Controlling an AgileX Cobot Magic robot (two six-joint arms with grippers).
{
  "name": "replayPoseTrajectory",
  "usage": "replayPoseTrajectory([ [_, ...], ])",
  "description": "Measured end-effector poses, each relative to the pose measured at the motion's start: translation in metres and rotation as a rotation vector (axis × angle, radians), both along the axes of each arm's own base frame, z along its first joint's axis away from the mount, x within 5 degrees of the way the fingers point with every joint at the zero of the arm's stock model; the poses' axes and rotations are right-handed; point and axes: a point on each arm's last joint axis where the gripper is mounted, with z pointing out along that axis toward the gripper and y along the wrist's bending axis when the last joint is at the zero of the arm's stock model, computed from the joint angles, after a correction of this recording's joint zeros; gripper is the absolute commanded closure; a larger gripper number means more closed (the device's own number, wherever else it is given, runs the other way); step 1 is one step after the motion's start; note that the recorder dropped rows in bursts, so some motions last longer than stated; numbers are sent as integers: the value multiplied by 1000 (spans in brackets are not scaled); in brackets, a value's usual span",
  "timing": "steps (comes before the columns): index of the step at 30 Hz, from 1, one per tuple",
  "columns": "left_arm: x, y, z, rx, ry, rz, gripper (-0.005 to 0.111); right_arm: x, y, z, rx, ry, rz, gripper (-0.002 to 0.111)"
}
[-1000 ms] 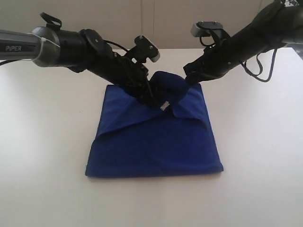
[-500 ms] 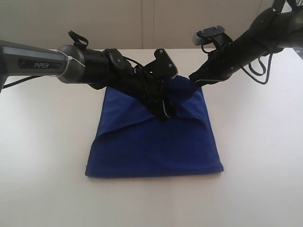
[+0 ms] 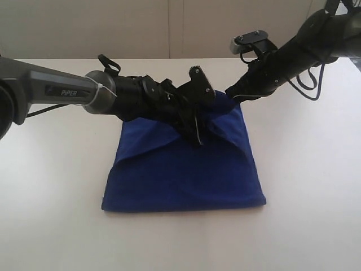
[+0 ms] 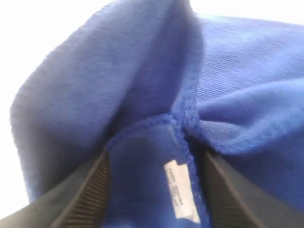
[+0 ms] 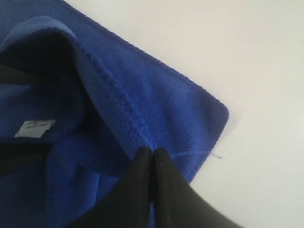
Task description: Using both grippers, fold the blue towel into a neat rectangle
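On the white table [image 3: 51, 214], before a pale wall [image 3: 101, 28], the blue towel [image 3: 186, 175] lies roughly square, the cloth between its far corners bunched up and a white label [image 4: 181, 190] showing. The left gripper [image 3: 196, 131] reaches low over the towel's far middle, jaws apart around bunched cloth. The right gripper [image 3: 232, 93] slants down at the towel's far right corner, jaws pressed together at the hem.

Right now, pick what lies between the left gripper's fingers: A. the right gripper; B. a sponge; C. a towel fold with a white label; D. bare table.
C: the left wrist view shows the towel bunched between the left gripper's fingers, a white label on it.
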Motion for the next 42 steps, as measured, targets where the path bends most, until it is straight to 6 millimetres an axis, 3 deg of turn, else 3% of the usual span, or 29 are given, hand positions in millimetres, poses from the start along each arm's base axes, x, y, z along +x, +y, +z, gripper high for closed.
replayPoseTrajectory([
  [34, 2, -3, 4, -28, -50, 55, 54, -1, 0, 0, 6, 11, -6, 108],
  [37, 2, -3, 4, -35, -50, 64, 65, -1, 0, 0, 6, 13, -5, 108],
  [42, 2, -3, 2, -47, -32, 80, 101, -1, 0, 0, 6, 13, -5, 108],
])
